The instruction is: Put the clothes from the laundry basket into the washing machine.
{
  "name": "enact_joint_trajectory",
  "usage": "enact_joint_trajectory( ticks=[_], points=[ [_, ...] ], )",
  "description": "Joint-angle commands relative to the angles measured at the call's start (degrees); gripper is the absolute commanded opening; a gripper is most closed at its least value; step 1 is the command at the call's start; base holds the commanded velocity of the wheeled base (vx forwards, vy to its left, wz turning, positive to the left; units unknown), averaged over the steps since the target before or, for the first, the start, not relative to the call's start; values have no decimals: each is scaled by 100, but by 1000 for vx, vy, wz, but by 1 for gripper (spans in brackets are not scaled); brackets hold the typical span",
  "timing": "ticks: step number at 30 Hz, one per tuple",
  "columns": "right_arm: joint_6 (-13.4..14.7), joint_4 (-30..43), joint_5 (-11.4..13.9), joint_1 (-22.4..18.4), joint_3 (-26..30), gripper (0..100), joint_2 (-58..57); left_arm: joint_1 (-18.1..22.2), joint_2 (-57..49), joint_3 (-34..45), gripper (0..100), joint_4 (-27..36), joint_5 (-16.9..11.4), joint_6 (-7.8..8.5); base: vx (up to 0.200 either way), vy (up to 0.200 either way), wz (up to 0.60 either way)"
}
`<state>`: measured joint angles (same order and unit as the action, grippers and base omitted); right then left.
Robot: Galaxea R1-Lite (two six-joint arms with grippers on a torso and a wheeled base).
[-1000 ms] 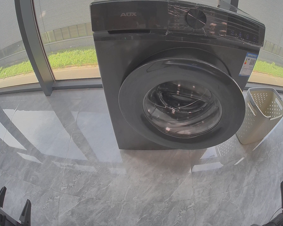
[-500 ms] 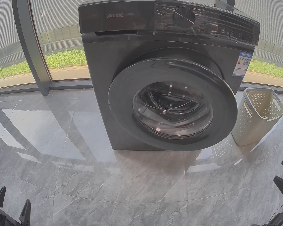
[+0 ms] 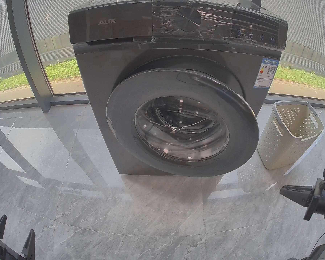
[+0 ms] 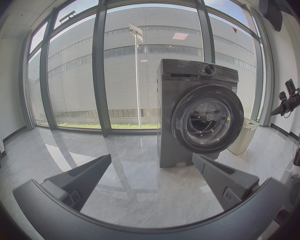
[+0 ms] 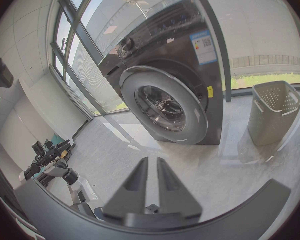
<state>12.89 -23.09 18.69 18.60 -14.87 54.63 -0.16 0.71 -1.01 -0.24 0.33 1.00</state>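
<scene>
The washer (image 3: 97, 65) stands with its door (image 3: 126, 127) ajar, basket (image 3: 274, 148) just beside it; left gripper (image 3: 14, 233) jaws apart, right gripper (image 3: 284, 191) jaws together.

R tool (image 3: 283, 190) came in from bottom R corner; now lies tilted, pointing L.

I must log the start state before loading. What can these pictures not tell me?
1. Basket bottom: hidden by its own wall in head and right wrist views; clothes inside cannot be confirmed.
2. Drum contents: blurred by reflections on the door glass, all views.
3. Left gripper: cut off by the head view's lower edge.
</scene>
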Motion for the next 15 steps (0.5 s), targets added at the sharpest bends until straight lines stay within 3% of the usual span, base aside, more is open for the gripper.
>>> enact_joint_trajectory(
  ticks=[1, 8, 15],
  points=[
    [39, -301, 126, 29, 28, 0, 989, -2, -71, 101, 100, -2, 2, 6, 200, 0, 0],
    [47, -1084, 126, 29, -130, 0, 1780, -2, -71, 101, 100, 7, 2, 6, 200, 0, 0],
    [47, -1629, 47, -32, -446, 0, 2588, -2, -71, 101, 100, 7, 2, 23, 0, 0, 0]
  ],
)
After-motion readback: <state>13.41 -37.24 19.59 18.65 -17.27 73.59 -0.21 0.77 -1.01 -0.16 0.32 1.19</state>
